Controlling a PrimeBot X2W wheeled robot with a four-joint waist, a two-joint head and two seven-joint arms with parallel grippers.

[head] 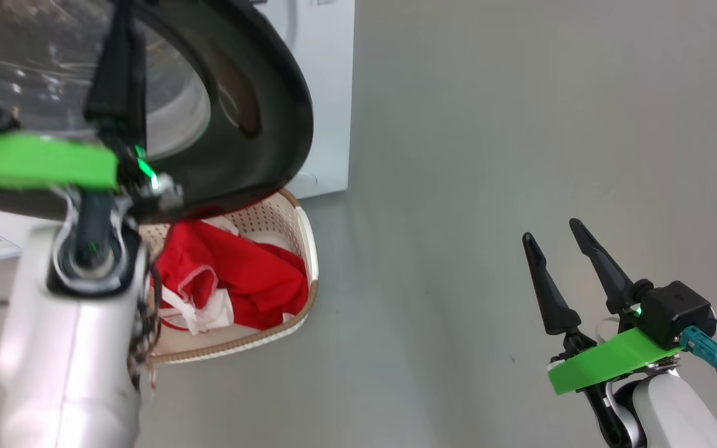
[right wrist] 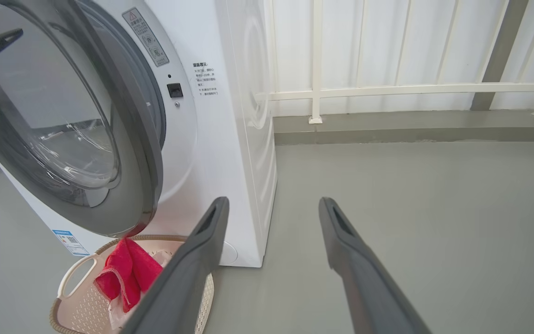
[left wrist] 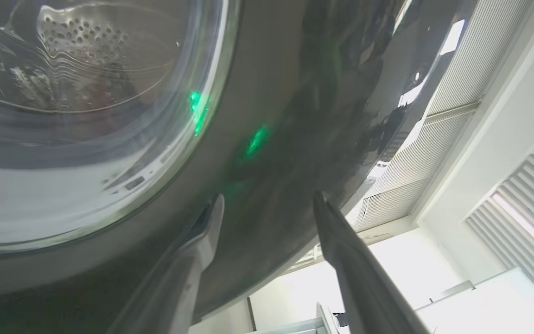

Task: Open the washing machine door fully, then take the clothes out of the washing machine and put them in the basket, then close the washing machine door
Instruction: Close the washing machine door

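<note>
Up at the black rim of the washing machine door (left wrist: 304, 93), my left gripper (left wrist: 269, 197) is spread wide, gripping nothing. Red clothes (head: 240, 274) lie in the basket (head: 307, 239) beneath. Best, I judge: press flat on the rim and swing it steadily shut against the washing machine (right wrist: 220, 139).

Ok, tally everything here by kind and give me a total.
Washing machine: 1
Washing machine door: 1
Basket: 1
Red clothes heap: 1
End effectors: 2 (left end effector, right end effector)
Total: 6
</note>
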